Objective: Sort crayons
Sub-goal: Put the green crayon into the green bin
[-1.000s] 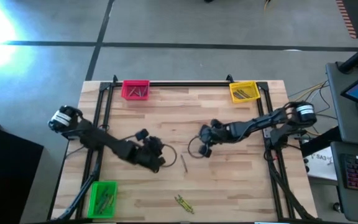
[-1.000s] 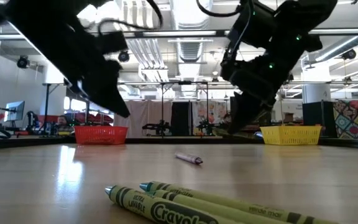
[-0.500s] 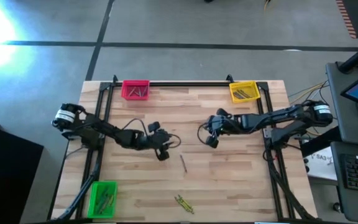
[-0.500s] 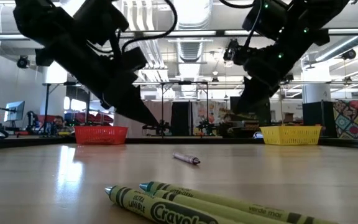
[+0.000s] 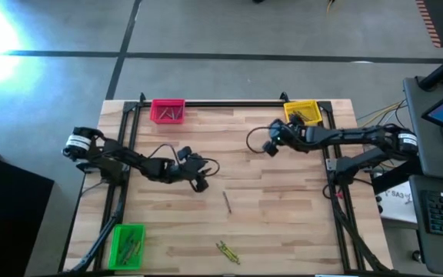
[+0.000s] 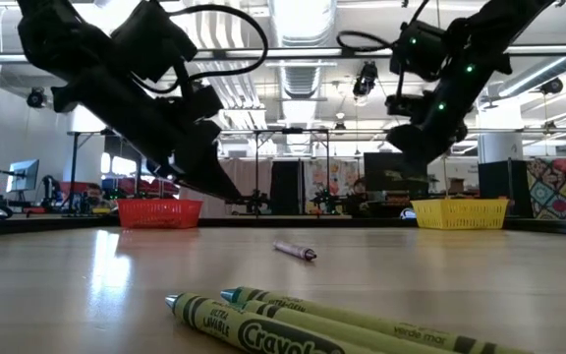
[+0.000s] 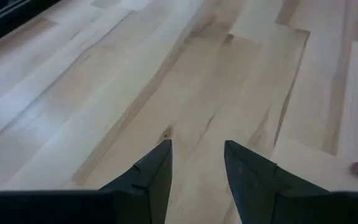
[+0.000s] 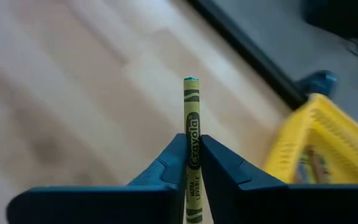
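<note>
Crayons [image 6: 322, 324]: 3 together, 1 apart

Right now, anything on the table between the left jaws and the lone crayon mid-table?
Nothing: high view shows bare wood between the left gripper and the lone crayon. The left wrist view agrees.

The wooden table [image 5: 283, 208] bears three bins, three green crayons [image 5: 226, 251] and one reddish crayon [image 5: 227, 201].

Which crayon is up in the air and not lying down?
The yellow-green crayon pinched between the right gripper's fingers, near the yellow bin. The loose ones lie on the table.
</note>
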